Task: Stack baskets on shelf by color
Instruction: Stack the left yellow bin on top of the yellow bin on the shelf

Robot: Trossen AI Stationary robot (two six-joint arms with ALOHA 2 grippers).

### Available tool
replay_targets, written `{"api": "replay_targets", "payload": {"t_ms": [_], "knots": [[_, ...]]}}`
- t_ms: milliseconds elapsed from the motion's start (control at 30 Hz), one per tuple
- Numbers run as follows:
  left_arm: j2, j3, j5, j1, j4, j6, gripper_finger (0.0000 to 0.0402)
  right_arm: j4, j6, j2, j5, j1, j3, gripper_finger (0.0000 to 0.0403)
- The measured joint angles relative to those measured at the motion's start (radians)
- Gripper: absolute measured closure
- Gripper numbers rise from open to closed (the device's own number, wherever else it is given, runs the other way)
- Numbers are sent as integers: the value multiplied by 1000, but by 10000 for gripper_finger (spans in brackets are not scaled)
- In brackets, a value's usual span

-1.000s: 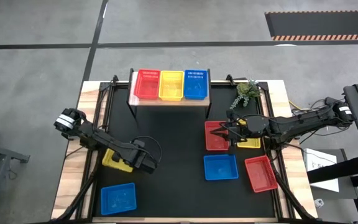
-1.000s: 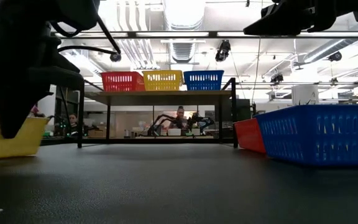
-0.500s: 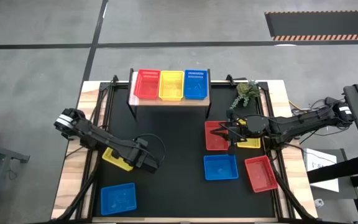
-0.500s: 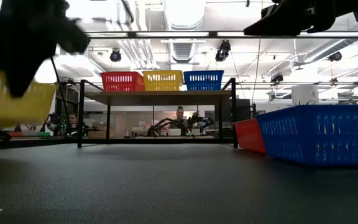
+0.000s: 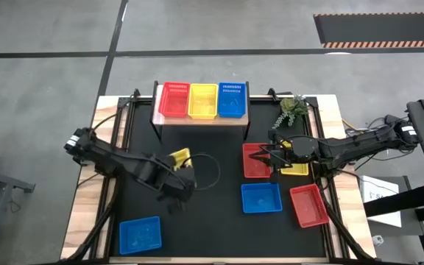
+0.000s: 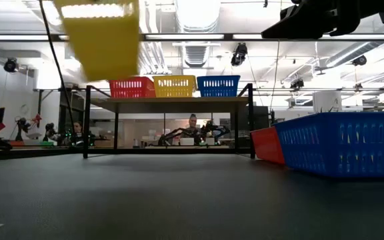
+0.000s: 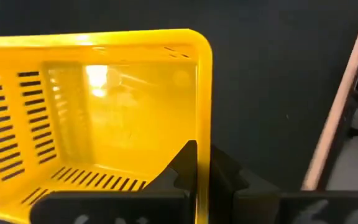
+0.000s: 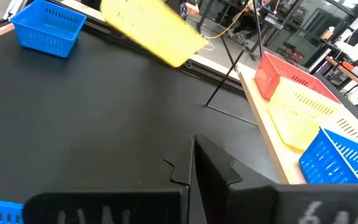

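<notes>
Left gripper [image 5: 180,168] is clamped on the wall of a yellow basket [image 5: 179,158], jaws pinched on the rim as the left wrist view shows. The basket is lifted clear of the table [image 5: 197,213]; in the low view it hangs high and tilted, above shelf level. It sits left of centre, well short of the shelf [image 5: 201,118].

Shelf holds three baskets in a row: red [image 5: 174,99], yellow [image 5: 203,101], blue [image 5: 231,100]. Left on the table: a blue one [image 5: 140,234] near the front left, and on the right side a red one [image 5: 257,160], a blue one [image 5: 261,197], another red [image 5: 309,205], and a yellow one [image 5: 295,168] partly under the right arm.

Right gripper [image 5: 273,156] is over the back red basket, jaws together, holding nothing that I can see.

Risks, as I judge them:
- Grip is on one wall only. The basket hangs off to one side, so it could swing or pivot in the jaws during travel and arrive skewed.
- A skewed basket would not nest into the yellow one on the shelf; it could catch a rim and push the red or blue neighbour, since the three touch.
- Thin perforated plastic may flex and slip out if the arm moves fast.
- Coming in too low could knock the shelf edge or legs.
- The target slot is the middle one, so there is little side room.
</notes>
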Motion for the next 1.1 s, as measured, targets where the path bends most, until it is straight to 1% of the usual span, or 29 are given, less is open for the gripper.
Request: {"api": "replay_targets", "payload": {"t_ms": [100, 367, 567, 700, 867, 1100], "knots": [[0, 69, -68, 17, 2, 110, 402, 0, 0, 0, 0, 0, 0, 394], [1, 218, -198, 76, 58, 450, 402, 1, 0, 0, 1, 0, 0, 394], [1, 279, -213, 181, 71, 656, 402, 1, 0, 0, 1, 0, 0, 394], [0, 296, -214, 285, 86, 775, 401, 1, 0, 0, 1, 0, 0, 394], [4, 292, -215, 421, 88, 884, 401, 1, 0, 0, 1, 0, 0, 394], [84, 300, -215, 562, 77, 1047, 401, 1, -3, 0, 3, -2, 0, 394]]}}
